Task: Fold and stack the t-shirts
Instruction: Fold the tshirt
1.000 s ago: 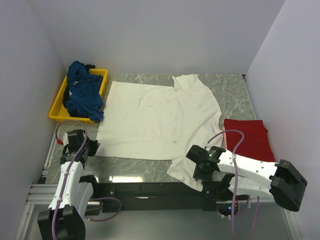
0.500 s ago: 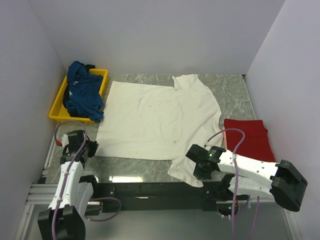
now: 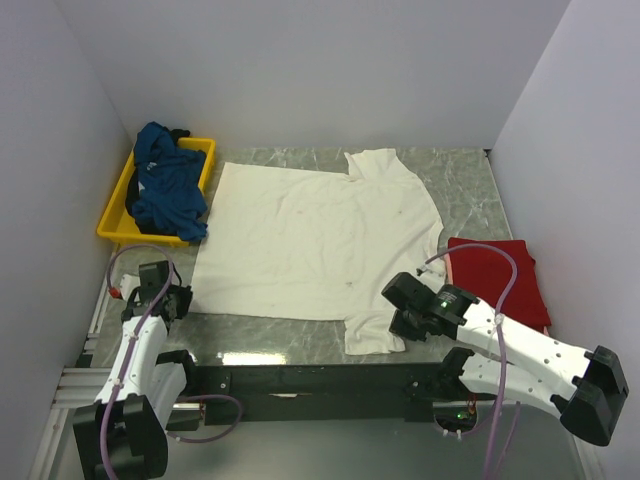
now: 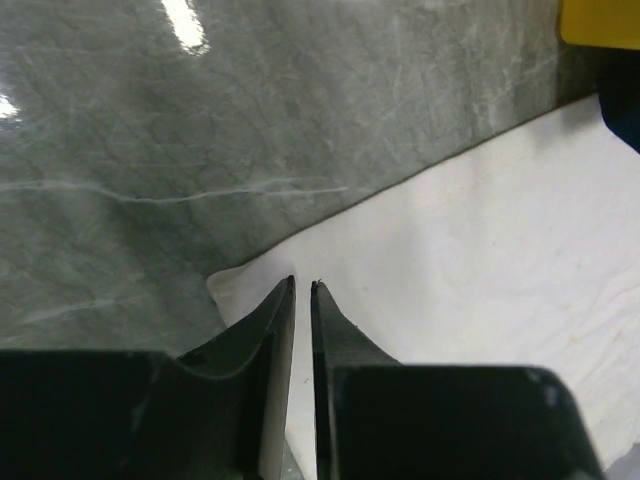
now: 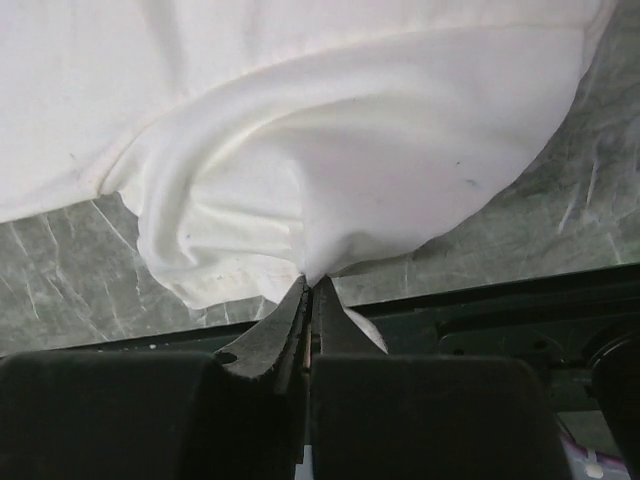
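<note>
A cream-white t-shirt [image 3: 310,235] lies spread flat on the marble table. My left gripper [image 3: 183,298] sits at its near left hem corner; in the left wrist view the gripper [image 4: 303,285] is shut with the white cloth [image 4: 480,250] in the thin slit between the fingers. My right gripper [image 3: 400,318] is shut on the shirt's near right sleeve; in the right wrist view the gripper [image 5: 310,283] pinches a bunched fold of the cloth [image 5: 350,150], lifted a little off the table. A red t-shirt [image 3: 500,275] lies folded at the right. A dark teal-blue t-shirt [image 3: 165,185] is heaped in the tray.
The yellow tray [image 3: 115,215] stands at the back left, against the left wall; its corner shows in the left wrist view [image 4: 600,20]. White walls close in the table on three sides. The black rail of the arm bases [image 3: 300,378] runs along the near edge.
My right gripper has moved up and away from the near edge, drawing the near right sleeve with it. My left gripper has shifted slightly towards the near left.
</note>
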Controlling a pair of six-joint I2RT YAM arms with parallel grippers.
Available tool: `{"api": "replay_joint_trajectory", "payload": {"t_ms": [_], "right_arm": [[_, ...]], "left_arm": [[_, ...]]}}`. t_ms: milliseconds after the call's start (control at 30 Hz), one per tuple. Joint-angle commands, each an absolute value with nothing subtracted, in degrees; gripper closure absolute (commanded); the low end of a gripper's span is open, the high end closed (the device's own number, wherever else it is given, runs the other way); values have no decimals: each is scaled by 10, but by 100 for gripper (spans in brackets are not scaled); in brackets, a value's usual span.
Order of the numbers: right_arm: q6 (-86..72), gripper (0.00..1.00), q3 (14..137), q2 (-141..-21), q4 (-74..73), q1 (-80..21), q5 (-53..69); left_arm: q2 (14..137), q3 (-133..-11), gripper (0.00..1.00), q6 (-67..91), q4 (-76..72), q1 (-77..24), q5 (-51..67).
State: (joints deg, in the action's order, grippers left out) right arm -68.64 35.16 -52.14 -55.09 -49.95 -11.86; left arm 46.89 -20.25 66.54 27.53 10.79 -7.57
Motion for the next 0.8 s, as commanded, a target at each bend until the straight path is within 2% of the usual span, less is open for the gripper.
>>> {"api": "replay_joint_trajectory", "payload": {"t_ms": [0,67,167,200,267,767], "right_arm": [[-659,100,379,-513,-558,-483,-149],[-645,100,383,-513,-551,-473,-145],[-628,100,384,-521,-537,-462,-139],[-625,100,385,-526,-531,-460,-139],[-614,100,383,-532,-524,-454,-134],[-530,100,374,-561,-457,-388,-100]], "left_arm": [[472,-212,82,678,290,106,-108],[475,-217,82,679,304,106,-119],[479,-225,73,683,315,107,-128],[481,-228,66,684,318,107,-128],[486,-231,63,690,330,106,-133],[517,-270,58,719,386,96,-156]]}}
